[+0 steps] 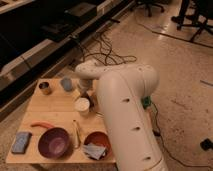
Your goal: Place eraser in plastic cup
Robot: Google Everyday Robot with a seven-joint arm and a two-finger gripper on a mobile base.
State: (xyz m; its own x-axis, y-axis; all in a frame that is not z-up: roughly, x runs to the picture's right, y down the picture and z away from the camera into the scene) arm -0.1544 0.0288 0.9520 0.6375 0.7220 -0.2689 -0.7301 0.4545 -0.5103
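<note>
tin (45,88) left of plastic cup (66,83) | jaws — right of it, behind nearer cup (82,106)

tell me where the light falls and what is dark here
Camera view: warm light on the pale wooden table and the bulky white robot arm, brightest there; shelving at upper left lies in deep shadow; the gripper hangs shaded under the arm, just behind the wide white cup, near the small grey-blue plastic cup.

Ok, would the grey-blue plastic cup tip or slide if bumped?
The plastic cup stands upright, small and slightly tapered, so it is probably light and a high nudge could tip it. On the smooth wooden table a low push would likely slide it. The gripper is close by, just behind the white cup.
</note>
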